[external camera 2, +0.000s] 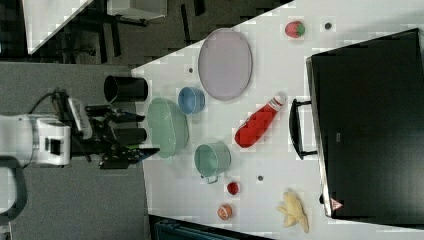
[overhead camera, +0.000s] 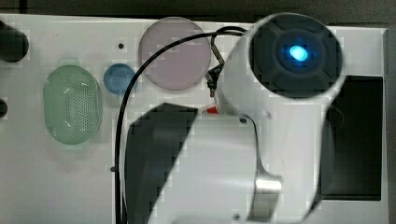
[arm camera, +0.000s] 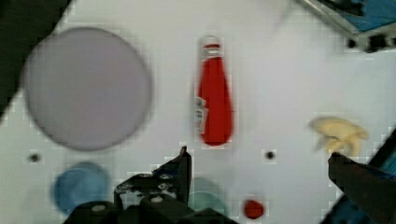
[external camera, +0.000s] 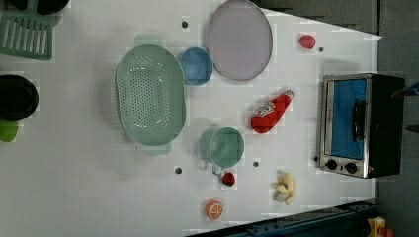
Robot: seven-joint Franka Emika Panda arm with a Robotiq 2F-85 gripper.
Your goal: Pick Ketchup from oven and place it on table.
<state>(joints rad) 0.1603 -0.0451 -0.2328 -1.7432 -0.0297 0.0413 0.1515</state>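
The gripper (arm camera: 259, 161) is hanging wide open and empty above the table (external camera: 89, 197). Beyond it, one ketchup bottle (external camera: 271, 112) is lying on its side on the table, between one green cup (external camera: 226, 146) and one oven (external camera: 363, 125), touching neither. Farther off are sitting one pink plate (external camera: 239, 39), one blue bowl (external camera: 195, 65) and one green colander (external camera: 149, 95).

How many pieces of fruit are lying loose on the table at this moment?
4. In the left view: a red strawberry beyond the pale plate, a small red fruit beside the green cup, an orange half near the table edge, and a peeled banana near the oven.
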